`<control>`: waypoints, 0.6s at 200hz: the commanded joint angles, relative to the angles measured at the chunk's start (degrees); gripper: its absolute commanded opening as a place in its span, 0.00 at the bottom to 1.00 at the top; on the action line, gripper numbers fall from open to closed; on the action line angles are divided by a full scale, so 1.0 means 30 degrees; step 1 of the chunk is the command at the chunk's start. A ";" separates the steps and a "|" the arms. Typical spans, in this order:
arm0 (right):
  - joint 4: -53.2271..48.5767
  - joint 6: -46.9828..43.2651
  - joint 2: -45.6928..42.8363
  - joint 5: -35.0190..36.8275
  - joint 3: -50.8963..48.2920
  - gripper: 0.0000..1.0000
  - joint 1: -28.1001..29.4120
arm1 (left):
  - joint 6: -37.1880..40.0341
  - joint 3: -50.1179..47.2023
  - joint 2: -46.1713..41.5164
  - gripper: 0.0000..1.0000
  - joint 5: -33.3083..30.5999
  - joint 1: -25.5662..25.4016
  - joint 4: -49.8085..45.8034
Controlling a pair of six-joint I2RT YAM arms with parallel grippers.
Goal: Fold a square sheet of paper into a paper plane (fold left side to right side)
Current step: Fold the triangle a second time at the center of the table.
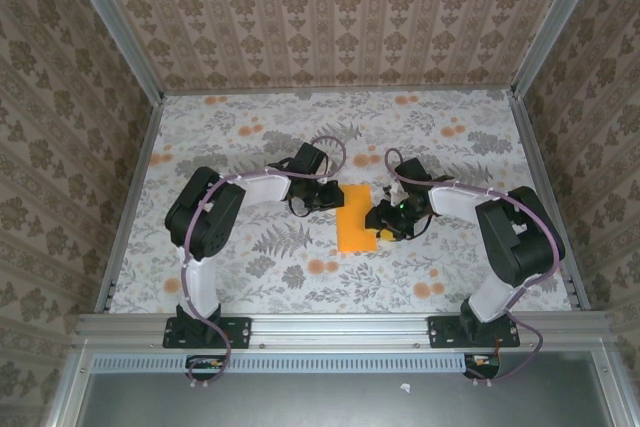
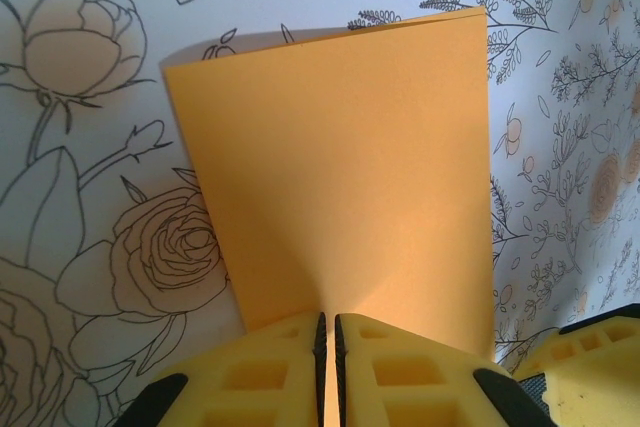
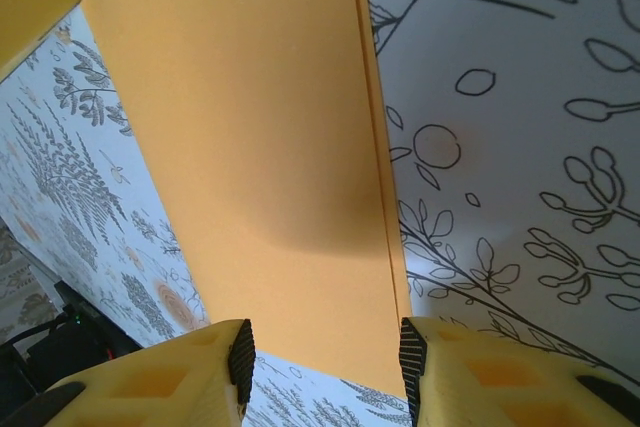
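The thin square sheet of bright orange paper (image 1: 357,219) lies in the middle of the surface, on the grey-white cloth with flower prints (image 1: 250,137), between the two arms. It has the shape of a tall rectangle. In the right wrist view, two layers show one upon the other along one long edge. From this I judge that the left side is already laid over to the right side. The step in hand seems to be the fixing of this first fold.

The left hand (image 2: 328,332) is clenched. Its yellow fingers (image 2: 260,367) stand almost together over the paper, with no edge between them, so it does not grasp the paper. The right hand (image 3: 325,357) is released. Its two fingers stand well apart over the paper, one just at the doubled edge, and they grip nothing.

The next move, as I judge, calls for pressing the two layers flat and running along the folded edge to make a sharp crease, with the free edges held in line. If one layer slips, the later pointed folds may come out crooked.
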 commanded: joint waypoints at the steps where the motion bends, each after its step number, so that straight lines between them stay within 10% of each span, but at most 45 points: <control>1: -0.0448 0.0227 0.0590 -0.0443 0.0304 0.46 0.0125 | -0.0108 -0.0208 0.0093 0.14 -0.0059 -0.0005 0.0013; 120: -0.0431 0.0536 -0.0039 0.0223 0.0486 0.48 0.0222 | -0.0019 -0.0330 0.0355 0.12 -0.0793 -0.0305 -0.0950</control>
